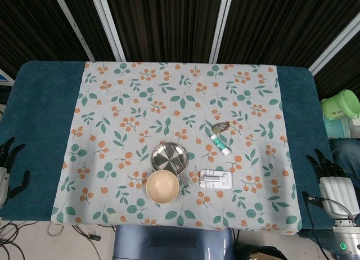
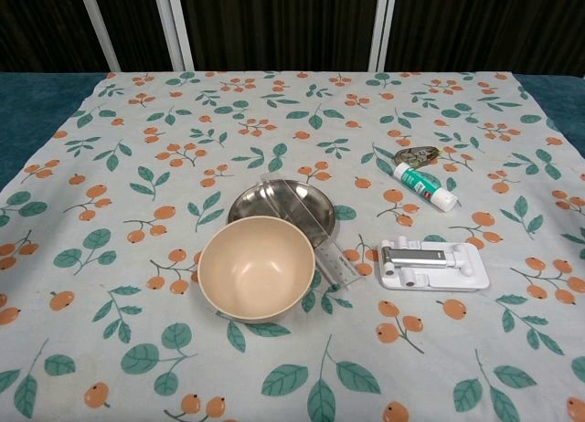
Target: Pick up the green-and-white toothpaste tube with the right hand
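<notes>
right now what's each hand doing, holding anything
Left hand: open, fingers apart, holding nothing.
Right hand: open, holding nothing; the green-and-white toothpaste tube lies untouched on the table.

Bright, even light; soft shadows

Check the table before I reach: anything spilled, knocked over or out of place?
Nothing spilled or damaged. The toothpaste tube lies flat at an angle, one end against a small dark object. A clear strip rests across the metal plate beside the bowl.

head view overhead, looking down; chest view lower, nearer; both share tablecloth (image 1: 169, 91)
</notes>
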`<state>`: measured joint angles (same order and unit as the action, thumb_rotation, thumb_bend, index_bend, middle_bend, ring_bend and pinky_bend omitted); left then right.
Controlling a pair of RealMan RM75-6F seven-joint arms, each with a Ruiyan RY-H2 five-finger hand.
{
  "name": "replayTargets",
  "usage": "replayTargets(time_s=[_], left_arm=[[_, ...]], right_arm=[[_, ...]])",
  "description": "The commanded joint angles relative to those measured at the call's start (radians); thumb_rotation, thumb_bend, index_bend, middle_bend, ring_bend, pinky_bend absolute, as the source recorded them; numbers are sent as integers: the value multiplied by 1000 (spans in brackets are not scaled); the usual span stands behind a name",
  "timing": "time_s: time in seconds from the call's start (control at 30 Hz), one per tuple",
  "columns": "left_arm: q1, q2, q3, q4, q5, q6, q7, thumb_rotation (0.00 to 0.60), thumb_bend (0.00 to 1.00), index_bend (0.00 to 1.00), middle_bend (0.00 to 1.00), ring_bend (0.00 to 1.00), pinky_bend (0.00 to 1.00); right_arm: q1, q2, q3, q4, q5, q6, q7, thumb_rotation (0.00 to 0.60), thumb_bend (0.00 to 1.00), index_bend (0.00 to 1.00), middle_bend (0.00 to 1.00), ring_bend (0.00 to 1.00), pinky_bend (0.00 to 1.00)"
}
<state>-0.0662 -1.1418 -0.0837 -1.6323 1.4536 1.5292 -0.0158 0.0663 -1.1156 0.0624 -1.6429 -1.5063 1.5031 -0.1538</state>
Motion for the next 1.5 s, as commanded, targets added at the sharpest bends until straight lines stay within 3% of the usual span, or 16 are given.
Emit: replayTargets(time_s=[0.03, 1.17, 1.5], left_arm=[[0, 0, -1, -3, -2, -1, 3, 600, 444, 139, 13, 33, 0], [0, -13, 2, -3, -8, -5, 19, 600, 443, 138, 15, 33, 0], [1, -8, -2, -7, -12, -4, 14, 600, 445, 138, 21, 33, 0]], right_arm=[[0, 0, 0, 1, 1, -2, 0, 600, 189, 145, 52, 185, 242], [11, -12, 0, -13, 40, -49, 4, 600, 178, 145, 55, 167, 242], [146, -37, 108, -61, 283, -242, -200, 600, 176, 146, 115, 169, 242]])
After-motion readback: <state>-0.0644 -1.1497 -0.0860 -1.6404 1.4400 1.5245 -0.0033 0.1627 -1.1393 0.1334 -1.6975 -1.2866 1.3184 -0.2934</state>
